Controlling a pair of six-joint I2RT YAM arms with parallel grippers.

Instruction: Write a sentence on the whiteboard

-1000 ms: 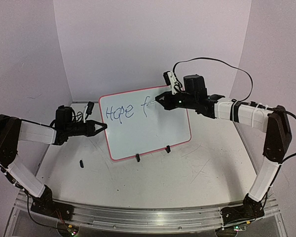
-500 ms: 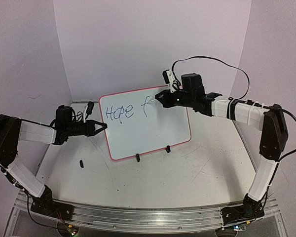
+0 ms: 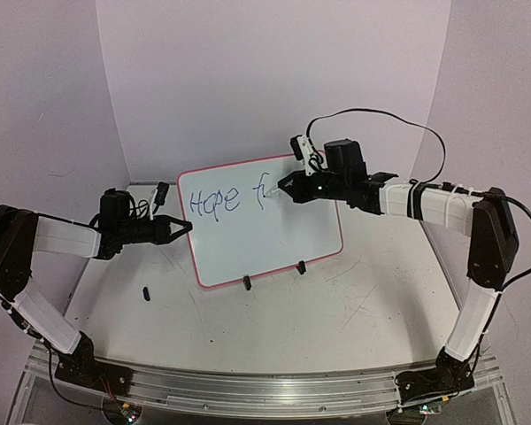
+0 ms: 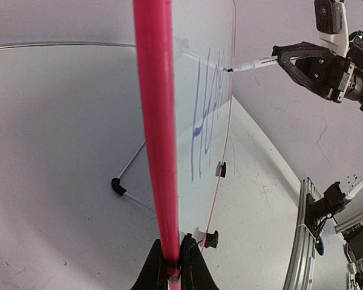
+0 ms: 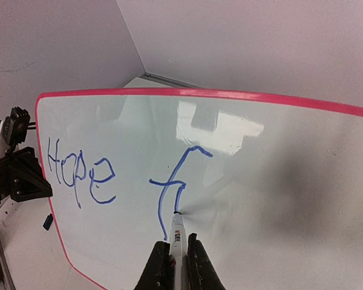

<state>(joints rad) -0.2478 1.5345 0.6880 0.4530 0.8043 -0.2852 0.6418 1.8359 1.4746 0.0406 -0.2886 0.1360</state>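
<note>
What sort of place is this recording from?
Probably a robotics lab cell: left arm and right arm bolted to a metal rail, plain walls boxing in a scratched table, a marker touching a whiteboard.

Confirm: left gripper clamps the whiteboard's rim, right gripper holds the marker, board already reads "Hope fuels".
Wrong on the lettering: the right wrist view shows the whiteboard reading only "Hope" plus an "f" with one further stroke. The left gripper clamps its rim; the right gripper holds the marker.

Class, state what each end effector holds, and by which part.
Left end effector pinches the whiteboard by its rim; right end effector grips the marker by its barrel.
</note>
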